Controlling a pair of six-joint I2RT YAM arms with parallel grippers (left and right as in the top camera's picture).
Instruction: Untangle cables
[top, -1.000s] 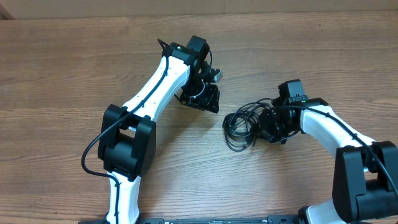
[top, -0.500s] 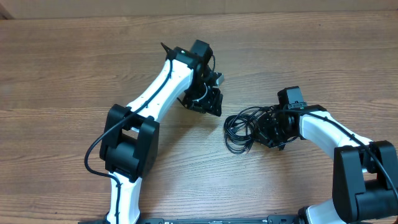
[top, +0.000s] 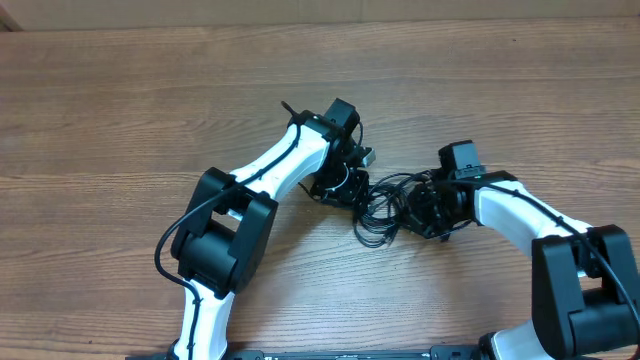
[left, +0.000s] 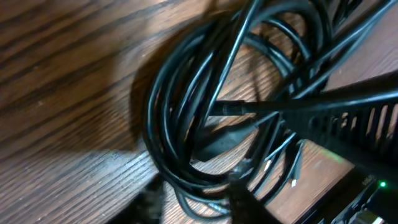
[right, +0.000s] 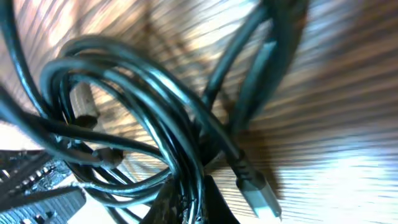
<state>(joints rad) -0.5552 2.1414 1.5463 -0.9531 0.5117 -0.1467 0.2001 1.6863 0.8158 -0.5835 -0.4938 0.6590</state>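
Right hand (top: 428, 207) is clenched on the right side of the cables (top: 380, 218). Its wrist view shows several black strands running down into the pinch at the bottom of the frame, with a small plug (right: 258, 196) lying loose on the wood just right of it. The left hand (top: 350, 188) sits against the far-left edge of the same knot. Its wrist view looks straight onto a tight coil of cord, but I cannot tell whether its jaws are clenched on a strand or only parted around one.

The cables lie bunched on the desk (top: 120, 120), a little right of centre and directly between the two hands. The bundle's long axis runs roughly left to right, and a few slack loops sag toward the near side.

That line is probably what the next move turns on. Each hand is at its own end of the bundle, so drawing them apart along that axis should stretch the knot. The left hand likely needs a sure hold on a single strand first, or the whole coil may just drag to the right.
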